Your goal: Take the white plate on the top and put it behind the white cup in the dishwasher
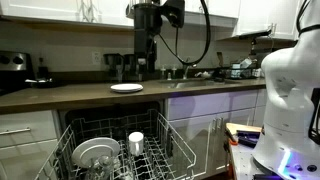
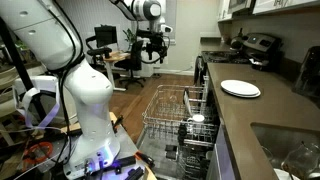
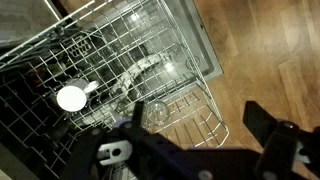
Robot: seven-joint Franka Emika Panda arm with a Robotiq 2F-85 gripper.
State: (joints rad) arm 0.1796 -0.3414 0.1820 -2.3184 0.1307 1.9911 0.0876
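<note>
Your gripper (image 3: 190, 140) is empty, fingers apart: swing to the plate (image 1: 126, 88) by the counter (image 1: 60, 94) front edge and pinch its rim.

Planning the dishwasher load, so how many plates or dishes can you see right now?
2. The white plate lies on the countertop; a greyish glassy dish sits in the dishwasher rack, beside the white cup. The rack may hide others.

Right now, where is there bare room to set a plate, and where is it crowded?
Free, in an exterior view: the strip of dishwasher rack along its right wall, past the white cup, looks bare; also the counter left of the white plate. Crowded: left of the cup, around the glassy dish.
</note>
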